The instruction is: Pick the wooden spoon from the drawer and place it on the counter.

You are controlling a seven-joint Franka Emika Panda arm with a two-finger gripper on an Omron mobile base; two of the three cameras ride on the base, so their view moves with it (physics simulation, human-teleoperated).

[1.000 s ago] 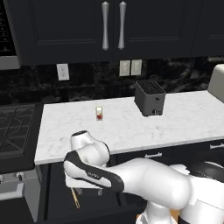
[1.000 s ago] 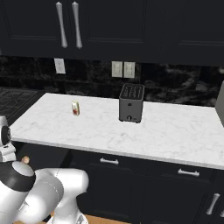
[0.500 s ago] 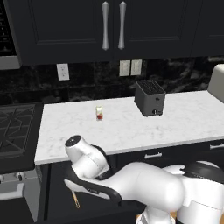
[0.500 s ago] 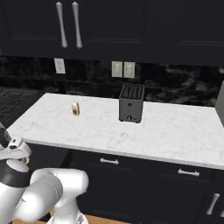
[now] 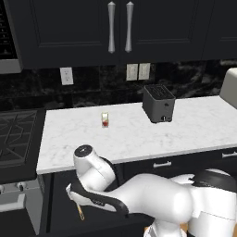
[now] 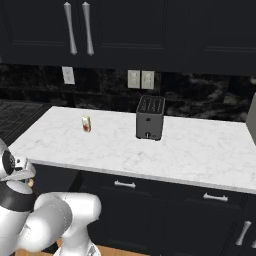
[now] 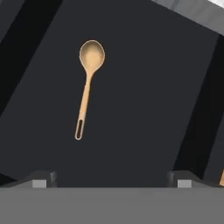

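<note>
In the hand view the wooden spoon (image 7: pixel 87 87) lies flat on the dark floor of the open drawer (image 7: pixel 148 105). Its round bowl is toward the top of the view and its thin handle runs down, ending in a small loop. My gripper (image 7: pixel 111 180) hovers above the drawer, open, with its two fingertips (image 7: pixel 41 180) wide apart and nothing between them. The spoon sits above and left of the gap between them. The white marble counter (image 5: pixel 134 136) (image 6: pixel 195 150) spans both base views, and my arm bends down in front of its left end.
A dark toaster (image 5: pixel 159 103) (image 6: pixel 150 118) stands at the back of the counter. A small glass shaker with red contents (image 5: pixel 105 120) (image 6: pixel 86 124) is left of it. The black gas stove (image 5: pixel 14 136) adjoins the counter's left end. Closed narrow drawers (image 6: pixel 125 185) lie under the counter.
My arm's upper links have turned and shifted slightly in front of the counter's left end. The toaster and the shaker have not moved.
</note>
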